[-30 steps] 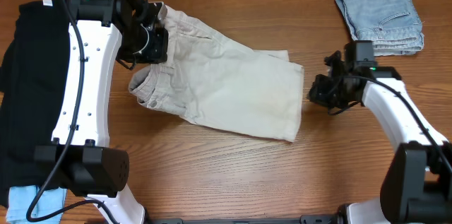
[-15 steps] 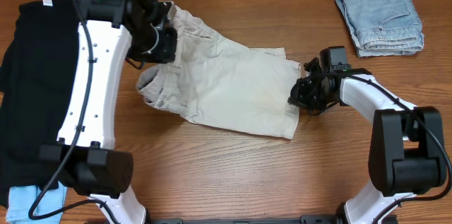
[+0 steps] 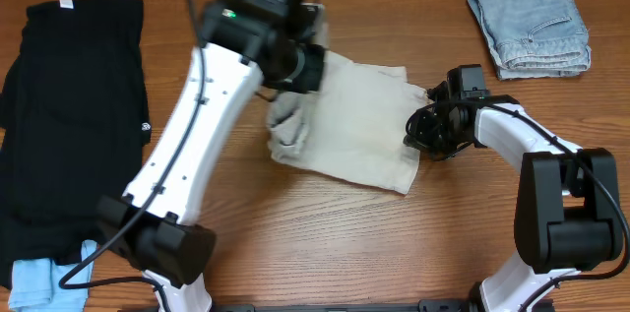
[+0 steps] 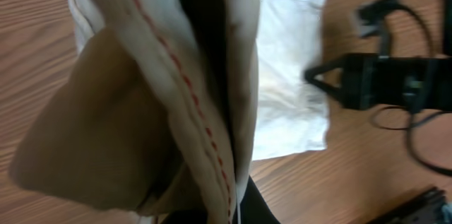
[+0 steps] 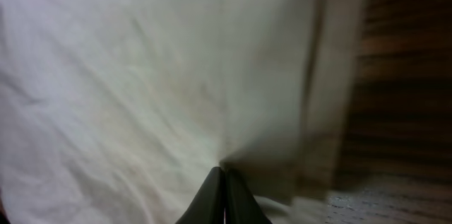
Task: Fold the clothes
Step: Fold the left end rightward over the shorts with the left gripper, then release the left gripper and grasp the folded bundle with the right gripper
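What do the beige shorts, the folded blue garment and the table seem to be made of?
The beige shorts: probably woven cotton, matte; soft creases and stitched seams show. The folded blue garment: looks like faded denim, with a stitched pocket. The table: wood or wood-look laminate, smooth, grain visible; I cannot tell which.

The light beige cotton shorts point(image 3: 364, 120) are lined with red dashed stitching point(image 4: 191, 104); a black T-shirt point(image 3: 69, 105), a pale-blue folded denim garment point(image 3: 529, 22) and a brown wood-grain tabletop point(image 3: 325, 243) are seen.

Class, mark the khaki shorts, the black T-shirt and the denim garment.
khaki shorts point(image 3: 364, 125), overhead view, flat leg panel.
black T-shirt point(image 3: 69, 125), overhead view, chest area.
denim garment point(image 3: 527, 22), overhead view, top fold.
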